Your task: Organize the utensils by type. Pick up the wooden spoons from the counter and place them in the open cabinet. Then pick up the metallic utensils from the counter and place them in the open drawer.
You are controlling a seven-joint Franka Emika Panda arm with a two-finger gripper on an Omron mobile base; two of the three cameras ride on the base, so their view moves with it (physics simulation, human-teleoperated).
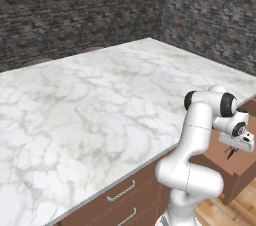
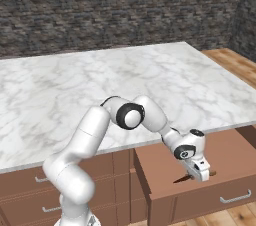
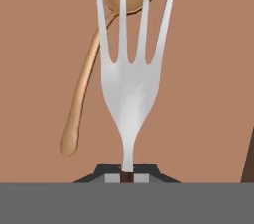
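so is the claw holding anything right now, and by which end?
Yes. The claw is shut on a metal fork, gripping its neck, where the handle meets the head, tines pointing away, over the open drawer, where a wooden spoon lies.

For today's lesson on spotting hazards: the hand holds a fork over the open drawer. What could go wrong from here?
1. The hand pinches the fork only at its narrow neck, so it may swing or slip before release.
2. A spoon already lies in the drawer right under the fork, which could land on it and knock it aside.
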